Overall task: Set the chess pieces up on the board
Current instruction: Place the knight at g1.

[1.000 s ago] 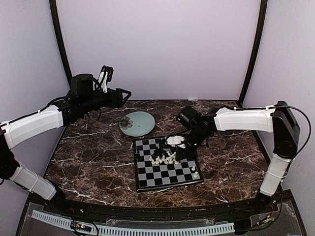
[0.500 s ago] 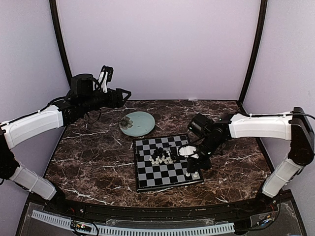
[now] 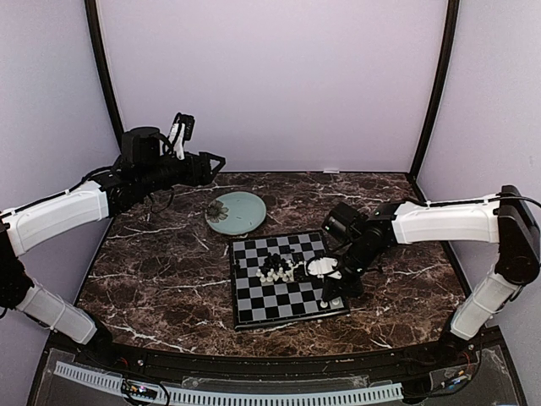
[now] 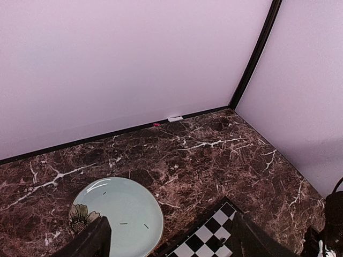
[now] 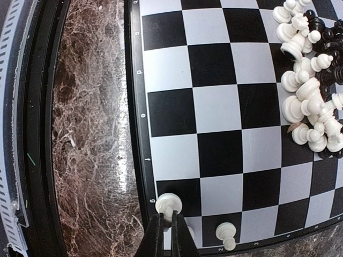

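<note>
Holding my right gripper (image 5: 167, 231) pinched almost shut on a tiny cream-white chess piece (image 5: 169, 202), I had it at the 5 o'clock corner of the small black-and-white chequered board (image 3: 254, 300), just beside another white pawn (image 5: 225, 233). The heap of black and white pieces (image 5: 308, 107) lay at 10 o'clock from it. I judged it best to centre the base on its square, open slowly, then lift straight up. My left gripper (image 4: 170, 225) hung wide open, empty, above the round pale green plate (image 4: 123, 214)
</note>
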